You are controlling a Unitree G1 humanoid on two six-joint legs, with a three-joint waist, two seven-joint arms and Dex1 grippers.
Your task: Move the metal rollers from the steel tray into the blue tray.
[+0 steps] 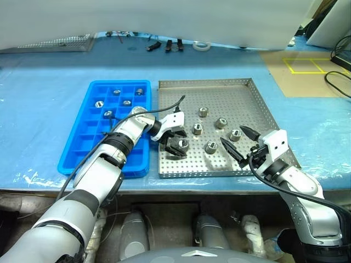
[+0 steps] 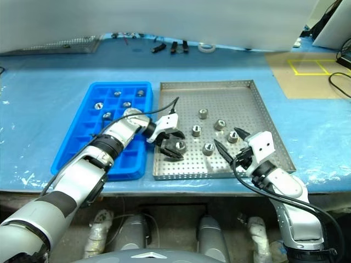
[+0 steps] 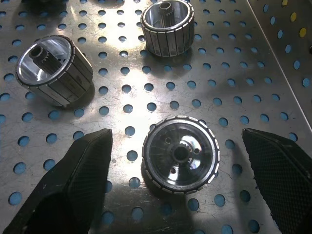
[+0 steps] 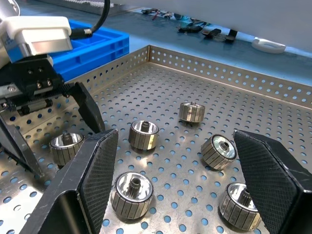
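Observation:
The steel tray (image 1: 258,101) lies mid-table with several metal rollers (image 1: 221,123) loose on its perforated floor. To its left is the blue tray (image 1: 82,137), with several rollers (image 1: 126,102) in its far compartments. My left gripper (image 1: 176,141) is low over the steel tray's near left part and open. Its fingers (image 3: 73,180) stand either side of one upright roller (image 3: 180,153) without touching it. My right gripper (image 1: 232,134) hovers open above the tray's near right part. Nothing is held in it, and several rollers (image 4: 144,134) lie beyond its fingers (image 4: 273,180).
A wire-mesh rack (image 1: 60,43) sits at the back left of the blue-covered table. Black clips (image 1: 167,45) and a tape roll (image 1: 202,46) lie along the far edge. Yellow markings (image 1: 304,66) and cables (image 1: 337,82) are off to the right.

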